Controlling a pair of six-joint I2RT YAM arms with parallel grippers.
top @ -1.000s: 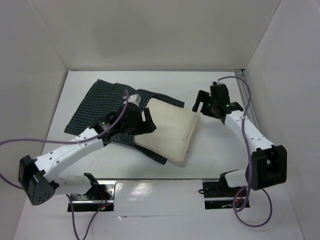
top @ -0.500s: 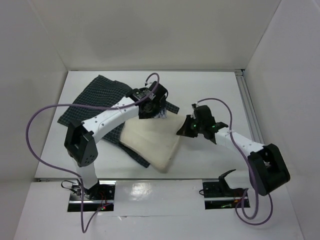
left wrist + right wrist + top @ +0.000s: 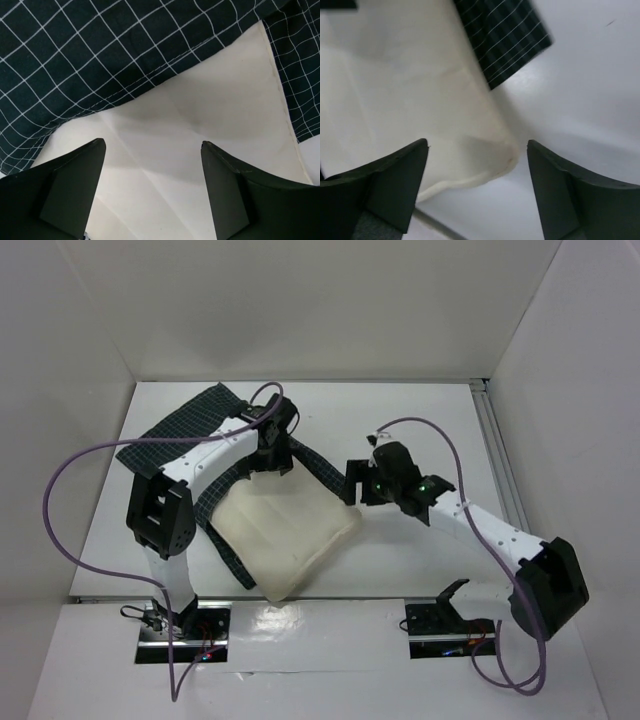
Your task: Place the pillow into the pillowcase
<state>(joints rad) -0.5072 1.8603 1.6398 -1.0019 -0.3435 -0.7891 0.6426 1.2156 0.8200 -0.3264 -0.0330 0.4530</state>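
- Mounting plates (image 3: 185, 625) are seen nearest, at the near edge of the white table (image 3: 430, 415), and a purple cable (image 3: 62, 490) is looped out to the left.
- Just beyond them, the pillow (image 3: 285, 535) is laid on the table left of centre. It is turned so that one corner points toward the near edge, and most of its cream face is uncovered.
- The pillowcase (image 3: 185, 435) is spread under and behind the pillow. A dark checked strip is shown along the pillow's left edge, and the bulk of the cloth is spread toward the far left.
- The right gripper (image 3: 352, 484) is held at the pillow's right corner. Its fingers (image 3: 385, 190) are spread wide and nothing is held between them. A cream corner, a checked corner and bare table are framed in the gap.
- The left gripper (image 3: 271, 458) is positioned at the pillow's far edge, where cream meets check. Its fingers (image 3: 75, 190) are likewise spread wide, and nothing is gripped.
- In the left wrist view, a hem of the pillowcase is seen running across the pillow's far part. Whether the pillow is tucked inside there cannot be told.
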